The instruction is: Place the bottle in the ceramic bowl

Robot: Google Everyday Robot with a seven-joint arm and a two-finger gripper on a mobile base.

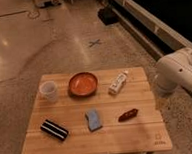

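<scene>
Gripper is blurred in my camera's frame, so I cannot tell how it is set. All I have of the robot is the white arm (178,73) with its gripper, well to the right of the bowl and off the right edge of the wooden table (74,144).

Working across from the left, a translucent white cup (49,90) stands upright just left of the bowl. A black block with white stripes (54,129) lies nearer to me and left of the bowl. The bowl (83,84) itself, orange-red inside, sits toward the far edge of the table. A blue sponge (94,120) lies on my side of the bowl. The bottle (118,82) lies on its side on the table right of the bowl, near it but apart, cap angled away. A dark red object (128,114) lies on my side and right of the bowl.
</scene>
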